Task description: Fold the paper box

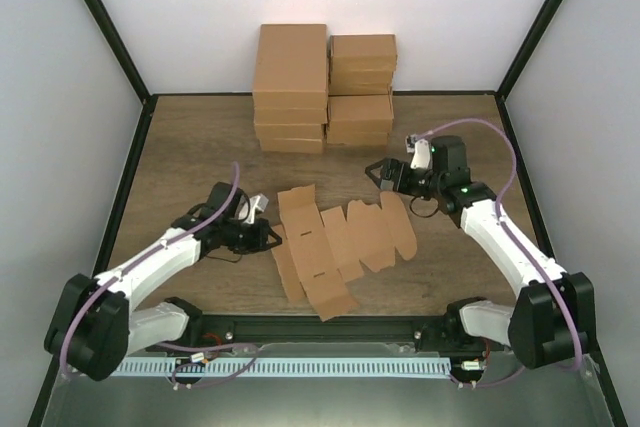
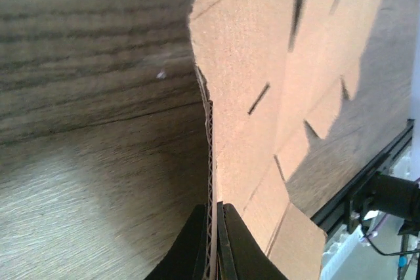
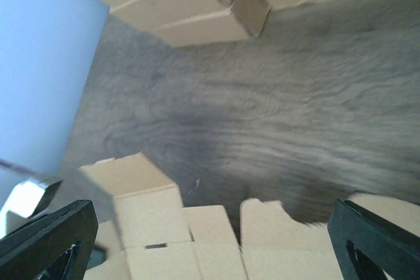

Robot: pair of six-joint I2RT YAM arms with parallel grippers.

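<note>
A flat, unfolded brown cardboard box blank (image 1: 335, 247) lies on the wooden table between the arms. My left gripper (image 1: 272, 238) is shut on the blank's left edge; in the left wrist view the corrugated edge (image 2: 210, 181) runs up from between the two black fingers (image 2: 239, 247). The blank's left flap is lifted a little. My right gripper (image 1: 385, 175) is open and empty, held above the table just beyond the blank's far right flaps. The right wrist view shows the blank's flaps (image 3: 197, 234) below and between the wide-spread fingers (image 3: 374, 244).
Two stacks of folded brown boxes stand at the back of the table, a taller one (image 1: 291, 87) on the left and a shorter one (image 1: 361, 87) on the right. They also show in the right wrist view (image 3: 197, 4). A black rail (image 1: 330, 329) runs along the near edge.
</note>
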